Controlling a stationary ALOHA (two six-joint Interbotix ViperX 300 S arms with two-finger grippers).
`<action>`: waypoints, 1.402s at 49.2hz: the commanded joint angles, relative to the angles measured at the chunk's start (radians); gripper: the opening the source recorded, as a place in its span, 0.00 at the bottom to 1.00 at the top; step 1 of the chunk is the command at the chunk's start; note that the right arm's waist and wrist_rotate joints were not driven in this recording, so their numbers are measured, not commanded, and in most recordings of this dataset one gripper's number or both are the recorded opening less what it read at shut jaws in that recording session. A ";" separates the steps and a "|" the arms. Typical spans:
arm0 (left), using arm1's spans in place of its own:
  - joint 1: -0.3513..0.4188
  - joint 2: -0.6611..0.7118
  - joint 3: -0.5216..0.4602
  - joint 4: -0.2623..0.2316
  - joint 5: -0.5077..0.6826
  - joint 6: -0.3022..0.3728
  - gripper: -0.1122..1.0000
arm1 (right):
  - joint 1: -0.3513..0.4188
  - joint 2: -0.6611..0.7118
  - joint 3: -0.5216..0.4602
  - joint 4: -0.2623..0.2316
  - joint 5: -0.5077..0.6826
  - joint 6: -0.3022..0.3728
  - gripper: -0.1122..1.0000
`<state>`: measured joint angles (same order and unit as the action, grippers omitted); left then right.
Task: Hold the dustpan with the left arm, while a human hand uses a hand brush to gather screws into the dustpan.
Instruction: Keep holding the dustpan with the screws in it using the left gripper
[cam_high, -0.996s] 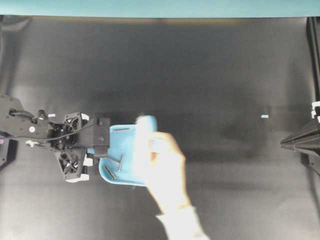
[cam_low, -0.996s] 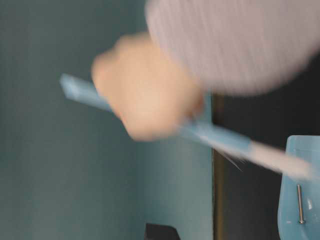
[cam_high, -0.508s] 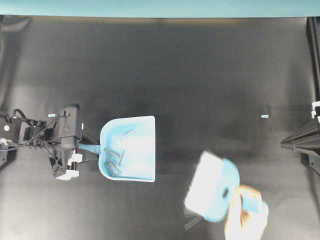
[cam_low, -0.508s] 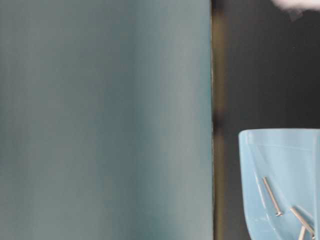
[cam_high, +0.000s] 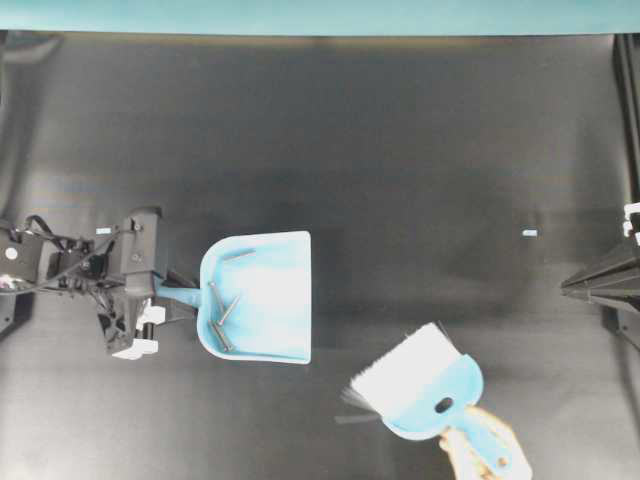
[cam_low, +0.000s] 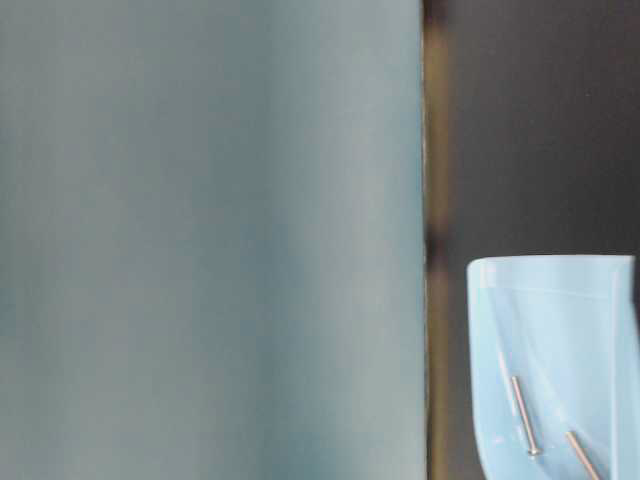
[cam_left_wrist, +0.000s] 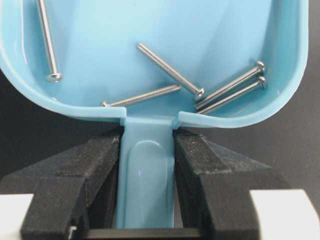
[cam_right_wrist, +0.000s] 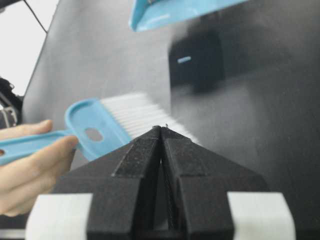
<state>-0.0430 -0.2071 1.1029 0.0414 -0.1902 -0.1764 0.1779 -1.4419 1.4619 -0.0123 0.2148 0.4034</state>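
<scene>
Here, thin handle of light blue plastic dustpan (cam_left_wrist: 150, 170) is clamped between black pads of left gripper (cam_left_wrist: 148, 175); tray sits just ahead of jaws. Five thin grey metal screws (cam_left_wrist: 172, 72) are seen gathered at tray's rear, nearest gripper. Grip best kept firm and level, so screws are not spilled. Long axis runs from gripper outward; open mouth faces away from it. White-bristled light blue hand brush (cam_high: 420, 385), held by pale human hand (cam_high: 480, 455), is well clear of gripper. Right gripper (cam_right_wrist: 161, 131) is closed, empty.
</scene>
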 joint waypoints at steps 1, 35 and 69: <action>-0.002 -0.028 -0.008 0.003 -0.002 0.000 0.37 | 0.000 0.003 -0.005 -0.002 -0.005 0.000 0.10; -0.015 -0.051 -0.002 0.003 0.051 -0.017 0.37 | 0.000 0.002 -0.005 -0.003 -0.005 0.002 0.10; -0.020 -0.069 0.018 0.003 0.058 -0.017 0.37 | 0.000 0.002 -0.005 -0.003 -0.005 0.000 0.10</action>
<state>-0.0598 -0.2623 1.1275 0.0414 -0.1273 -0.1933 0.1779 -1.4435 1.4619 -0.0123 0.2148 0.4050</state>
